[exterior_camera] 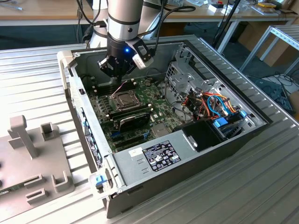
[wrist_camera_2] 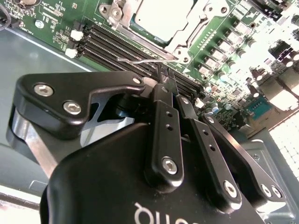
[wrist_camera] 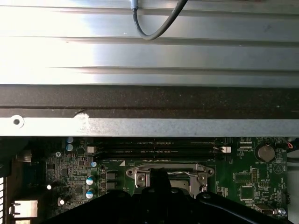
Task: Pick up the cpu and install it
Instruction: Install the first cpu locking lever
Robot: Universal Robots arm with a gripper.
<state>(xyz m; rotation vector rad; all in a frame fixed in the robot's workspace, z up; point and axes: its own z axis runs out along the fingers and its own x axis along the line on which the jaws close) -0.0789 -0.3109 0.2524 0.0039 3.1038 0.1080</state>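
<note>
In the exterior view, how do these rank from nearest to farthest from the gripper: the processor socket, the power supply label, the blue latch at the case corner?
From the gripper:
1. Processor socket, just below it on the motherboard.
2. Power supply label, toward the case front.
3. Blue latch, at the case's front corner, exterior view's left.

Lying open on the surface (exterior_camera: pixel 261 186): the computer case (exterior_camera: pixel 154 161), with the motherboard (exterior_camera: pixel 159 116) sitting flat inside it. Sitting on the motherboard, toward the far end: the socket frame (exterior_camera: pixel 123 99), with the cpu (wrist_camera_2: pixel 161 16) resting inside it in the second wrist view. Running alongside the frame: the memory slots (wrist_camera_2: pixel 117 46). Standing nearer the camera than the frame: the expansion card (exterior_camera: pixel 133 120). Filling the case toward the exterior view's right: the drive cage (exterior_camera: pixel 184 74) and cables (exterior_camera: pixel 215 105). Hanging above the far end of the board, close to the frame: the gripper (exterior_camera: pixel 114 70). Standing outside the case on the exterior view's left: a fixture block (exterior_camera: pixel 28 154).
</note>
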